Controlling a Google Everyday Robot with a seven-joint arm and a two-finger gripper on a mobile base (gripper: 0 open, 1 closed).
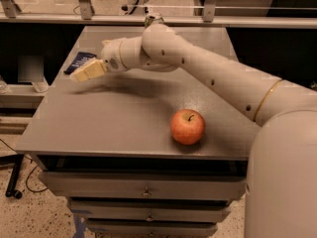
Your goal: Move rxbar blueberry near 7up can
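The rxbar blueberry (78, 61) is a dark navy wrapper lying flat at the table's far left edge. My gripper (85, 71) hovers just in front of and right over its near end, covering part of it. The 7up can (153, 20) stands upright at the back of the table. Only its silver top and a bit of its side show above my arm (198, 68). The can is well to the right of the bar.
A red apple (187, 126) sits at the front right of the grey table (99, 128). My arm crosses the table from the right foreground to the far left. Drawers are below the table front. A railing runs behind the table.
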